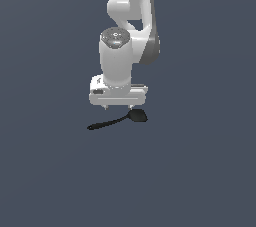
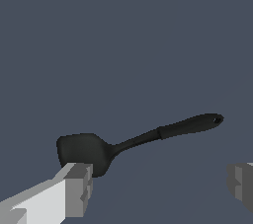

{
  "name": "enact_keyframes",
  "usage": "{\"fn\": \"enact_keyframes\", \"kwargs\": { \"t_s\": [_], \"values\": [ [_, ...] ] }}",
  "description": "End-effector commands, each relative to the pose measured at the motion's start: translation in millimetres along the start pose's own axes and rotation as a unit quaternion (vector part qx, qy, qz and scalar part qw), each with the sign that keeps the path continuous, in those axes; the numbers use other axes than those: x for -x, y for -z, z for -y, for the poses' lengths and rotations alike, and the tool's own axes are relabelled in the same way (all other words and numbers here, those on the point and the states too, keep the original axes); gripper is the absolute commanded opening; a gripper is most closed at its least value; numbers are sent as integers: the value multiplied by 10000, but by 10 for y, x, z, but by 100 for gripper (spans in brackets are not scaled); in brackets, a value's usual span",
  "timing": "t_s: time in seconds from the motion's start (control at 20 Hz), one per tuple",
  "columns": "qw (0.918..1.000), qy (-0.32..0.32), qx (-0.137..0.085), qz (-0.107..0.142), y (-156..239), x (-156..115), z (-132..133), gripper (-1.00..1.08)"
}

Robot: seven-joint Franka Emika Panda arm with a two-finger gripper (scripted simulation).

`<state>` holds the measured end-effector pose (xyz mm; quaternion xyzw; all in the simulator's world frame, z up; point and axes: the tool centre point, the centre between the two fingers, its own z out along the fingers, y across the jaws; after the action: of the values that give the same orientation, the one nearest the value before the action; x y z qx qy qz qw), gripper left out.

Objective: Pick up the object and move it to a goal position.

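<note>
The object is a small black spatula lying flat on the dark grey surface. Its squarish head points to the exterior view's right and its thin handle to the left. My gripper (image 1: 118, 107) hangs just above and behind it, fingers pointing down. In the wrist view the utensil (image 2: 133, 141) lies beyond the fingers, its head next to one grey fingertip (image 2: 79, 188). The other fingertip (image 2: 240, 183) is far apart from it at the frame edge. The gripper (image 2: 158, 188) is open and holds nothing.
The dark grey surface (image 1: 200, 171) spreads flat on all sides with no other objects in view. The white arm (image 1: 125, 31) rises behind the gripper toward the top of the exterior view.
</note>
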<state>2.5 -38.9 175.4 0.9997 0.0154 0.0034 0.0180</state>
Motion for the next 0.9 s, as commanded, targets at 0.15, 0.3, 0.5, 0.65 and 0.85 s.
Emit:
{"fn": "enact_keyframes", "kwargs": {
  "t_s": [0.15, 0.3, 0.5, 0.65, 0.85],
  "values": [
    [9999, -160, -13, 3, -31, 3, 2, 100],
    [9994, -340, -27, 7, -65, 7, 6, 100],
    [9977, -671, -52, 15, -127, 13, 11, 100],
    [9950, -992, -73, 23, -187, 20, 15, 100],
    [9883, -1521, -104, 38, -285, 34, 19, 100]
  ]
}}
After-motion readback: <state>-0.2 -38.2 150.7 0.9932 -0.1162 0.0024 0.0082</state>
